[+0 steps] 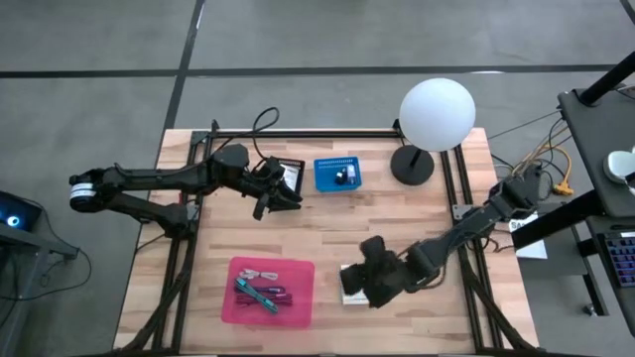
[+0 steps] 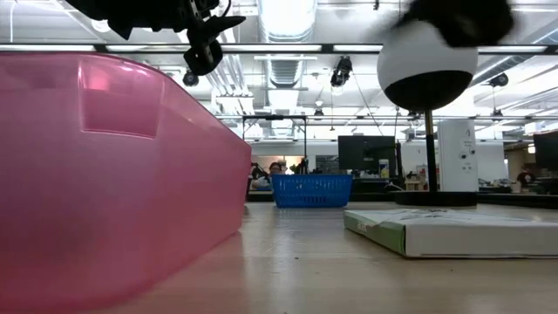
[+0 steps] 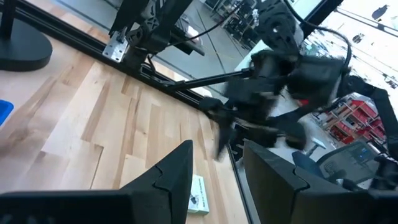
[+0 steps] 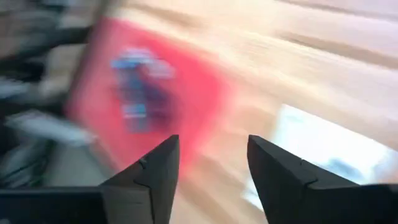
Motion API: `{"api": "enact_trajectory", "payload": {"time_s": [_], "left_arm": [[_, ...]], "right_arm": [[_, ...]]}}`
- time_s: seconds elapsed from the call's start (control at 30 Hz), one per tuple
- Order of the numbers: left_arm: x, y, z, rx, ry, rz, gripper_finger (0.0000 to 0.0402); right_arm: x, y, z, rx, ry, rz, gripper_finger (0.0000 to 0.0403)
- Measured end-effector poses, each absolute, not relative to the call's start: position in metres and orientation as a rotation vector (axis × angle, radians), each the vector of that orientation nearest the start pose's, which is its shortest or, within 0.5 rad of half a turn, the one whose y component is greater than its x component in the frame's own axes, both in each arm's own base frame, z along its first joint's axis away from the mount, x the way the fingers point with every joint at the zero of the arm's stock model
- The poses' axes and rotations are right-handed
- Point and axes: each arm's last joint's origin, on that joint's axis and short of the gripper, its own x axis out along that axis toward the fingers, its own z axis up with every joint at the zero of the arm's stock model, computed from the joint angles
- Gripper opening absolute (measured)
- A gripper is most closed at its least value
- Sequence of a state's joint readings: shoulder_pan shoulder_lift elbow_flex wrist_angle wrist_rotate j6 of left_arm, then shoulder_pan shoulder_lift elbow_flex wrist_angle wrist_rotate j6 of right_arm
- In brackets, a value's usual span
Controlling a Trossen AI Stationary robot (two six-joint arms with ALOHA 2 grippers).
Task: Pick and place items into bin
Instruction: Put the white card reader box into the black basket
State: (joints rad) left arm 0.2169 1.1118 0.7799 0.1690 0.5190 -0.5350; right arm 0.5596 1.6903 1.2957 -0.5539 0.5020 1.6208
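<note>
I'm hovering the right gripper (image 1: 365, 281), jaws apart and empty, over the white printed box (image 1: 351, 284) lying flat beside the pink bin (image 1: 273, 291); I'm judging it light, stiff, best pinched at an edge, with the left gripper (image 1: 275, 196), half-open and empty, waiting near the blue basket (image 1: 337, 175) and lamp (image 1: 434, 119).

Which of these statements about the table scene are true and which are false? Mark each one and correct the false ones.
1. The pink bin already holds some items. True.
2. The right claw grips a white box. False: its fingers stand apart with nothing between them.
3. The blue basket sits nearer the white globe lamp than the pink bin does. True.
4. The left claw hangs directly above the pink bin. False: it hangs near the blue basket, away from the bin.
5. A flat white box lies on the table to the right of the pink bin. True.
</note>
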Motion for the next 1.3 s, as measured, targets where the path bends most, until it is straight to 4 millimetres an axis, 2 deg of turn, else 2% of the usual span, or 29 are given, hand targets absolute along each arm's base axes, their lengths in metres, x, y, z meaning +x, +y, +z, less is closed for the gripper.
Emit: {"api": "enact_trajectory", "payload": {"time_s": [0.1, 0.17, 0.43, 0.67, 0.83, 1.1, 1.3], "left_arm": [[0.243, 0.039, 0.302, -0.589, 0.229, -0.255, 0.0125], [0.243, 0.039, 0.302, -0.588, 0.229, -0.255, 0.0125], [0.243, 0.039, 0.302, -0.589, 0.228, -0.255, 0.0125], [0.243, 0.039, 0.302, -0.589, 0.229, -0.255, 0.0125], [0.243, 0.039, 0.302, -0.589, 0.229, -0.255, 0.0125], [0.243, 0.039, 0.302, -0.588, 0.227, -0.256, 0.0125], [0.243, 0.039, 0.302, -0.588, 0.229, -0.255, 0.0125]], "right_arm": [[0.299, 0.175, 0.239, 1.096, 0.782, -0.805, 0.0179], [0.297, 0.179, 0.230, 1.105, 0.838, -0.876, 0.0177], [0.311, 0.193, 0.189, 1.187, 0.983, -0.926, 0.0164], [0.315, 0.196, 0.167, 1.216, 0.991, -1.035, 0.0148], [0.318, 0.192, 0.157, 1.201, 0.991, -1.067, 0.0135], [0.318, 0.181, 0.155, 1.159, 0.994, -1.134, 0.0115], [0.320, 0.180, 0.154, 1.167, 0.997, -1.122, 0.0108]]}}
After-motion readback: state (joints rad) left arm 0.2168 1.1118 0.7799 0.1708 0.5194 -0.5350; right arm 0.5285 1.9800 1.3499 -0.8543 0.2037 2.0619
